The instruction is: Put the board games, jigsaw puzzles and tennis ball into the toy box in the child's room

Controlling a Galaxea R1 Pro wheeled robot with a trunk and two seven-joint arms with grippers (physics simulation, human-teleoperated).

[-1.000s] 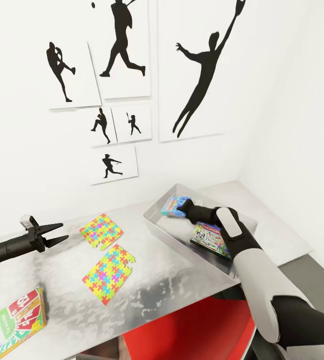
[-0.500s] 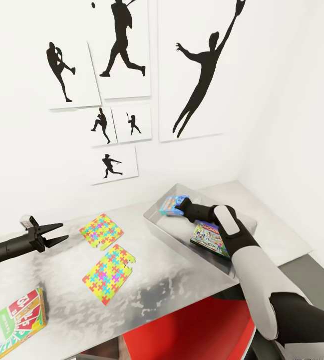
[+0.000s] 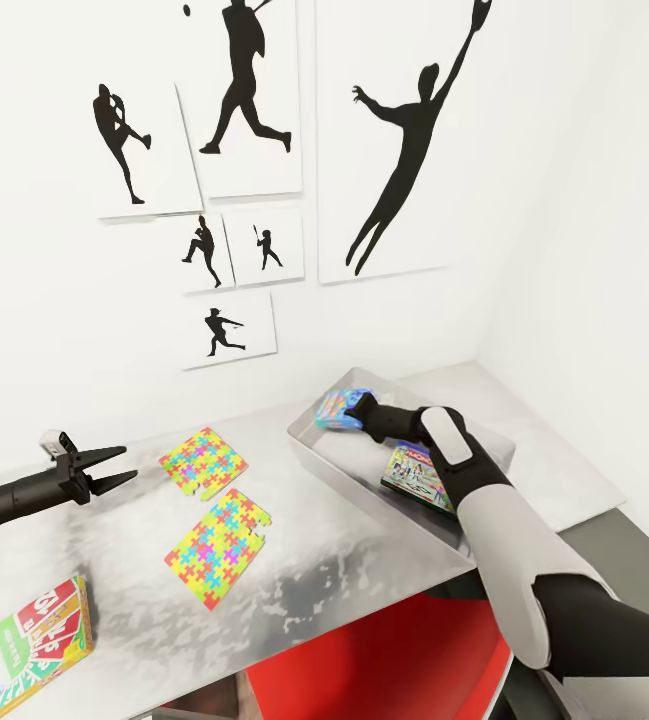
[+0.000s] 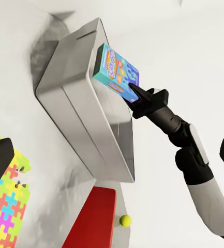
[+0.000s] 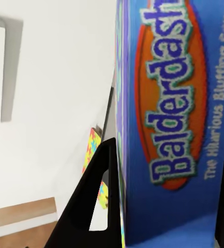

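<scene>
Blue and orange, the small "Balderdash" board game (image 3: pixel 338 408) is clamped between the fingers of the right gripper (image 3: pixel 356 414), tilted over the far corner of the light grey toy box (image 3: pixel 316 444), just below the middle of the head view. In the right wrist view one black finger (image 5: pixel 93 199) lies beside the box's printed face (image 5: pixel 171 129). In the left wrist view the same box (image 4: pixel 117 72) stands on edge at the tub's far rim (image 4: pixel 75 103), the right gripper (image 4: pixel 138 96) closed on it. A green-and-white board game (image 3: pixel 419 478) lies flat inside the tub at 3 o'clock. Two jigsaw puzzles (image 3: pixel 202 462) (image 3: pixel 220 534) rest on the pale grey table (image 3: pixel 354 560) near the centre, side by side and apart. The "SKIP-BO" game (image 3: pixel 29 645) sits at 8 o'clock by the table's near edge. The left gripper (image 3: pixel 114 468) hovers at 9 o'clock with fingers spread, holding nothing. A yellow-green tennis ball (image 4: pixel 125 220) shows in the left wrist view beside a red chair (image 4: pixel 91 219).
</scene>
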